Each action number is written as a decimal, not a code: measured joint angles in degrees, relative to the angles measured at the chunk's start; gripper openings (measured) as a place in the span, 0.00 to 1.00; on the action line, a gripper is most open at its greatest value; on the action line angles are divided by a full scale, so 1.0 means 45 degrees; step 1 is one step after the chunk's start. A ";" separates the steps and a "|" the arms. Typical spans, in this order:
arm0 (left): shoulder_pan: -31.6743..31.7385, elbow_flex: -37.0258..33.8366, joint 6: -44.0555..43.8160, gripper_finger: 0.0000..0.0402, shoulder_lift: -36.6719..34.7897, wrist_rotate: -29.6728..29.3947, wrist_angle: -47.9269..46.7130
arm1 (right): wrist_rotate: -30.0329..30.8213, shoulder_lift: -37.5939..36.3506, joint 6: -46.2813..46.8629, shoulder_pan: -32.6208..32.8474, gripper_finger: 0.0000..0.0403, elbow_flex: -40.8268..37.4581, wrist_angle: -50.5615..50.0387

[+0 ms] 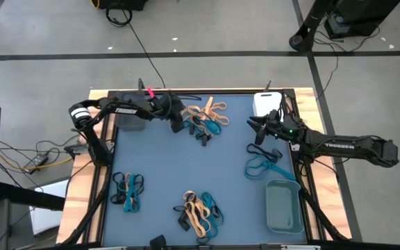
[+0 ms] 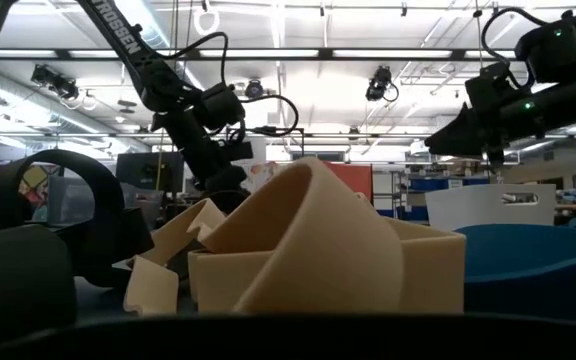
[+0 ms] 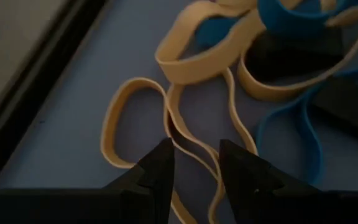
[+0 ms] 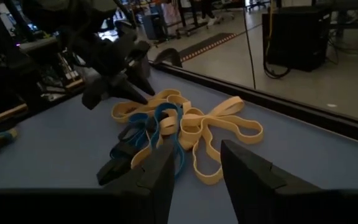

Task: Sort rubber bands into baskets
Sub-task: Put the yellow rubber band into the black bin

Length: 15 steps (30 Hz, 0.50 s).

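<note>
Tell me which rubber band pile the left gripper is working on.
The far pile of tan, blue and black bands: the left gripper sits at its edge. The two near piles and the blue bands on the right lie apart from it.

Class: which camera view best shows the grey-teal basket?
The high view: the grey-teal basket lies whole, seen from above, at the mat's near right corner, below the right gripper. The low view shows, at most, a blurred blue shape at its right edge. Neither wrist view shows it.
</note>
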 joint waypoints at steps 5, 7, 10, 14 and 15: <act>-0.0024 0.0000 -0.0301 0.33 -0.0009 -0.0022 -0.0183 | -0.0014 0.0101 -0.0038 0.0003 0.21 0.0000 0.0005; -0.0024 -0.0005 -0.0279 0.33 -0.0008 -0.0022 -0.0384 | -0.0010 0.0096 -0.0038 0.0003 0.16 0.0000 0.0020; -0.0024 -0.0005 -0.0298 0.33 0.0040 0.0017 -0.0477 | -0.0025 0.0096 -0.0038 0.0003 0.12 0.0000 0.0124; -0.0029 -0.0113 -0.0327 0.33 0.0040 0.0022 -0.0565 | -0.0134 0.0096 -0.0038 0.0003 0.10 0.0000 0.0259; -0.0029 -0.0126 -0.0327 0.33 0.0045 0.0024 -0.0626 | -0.0216 0.0096 -0.0038 0.0003 0.10 0.0000 0.0337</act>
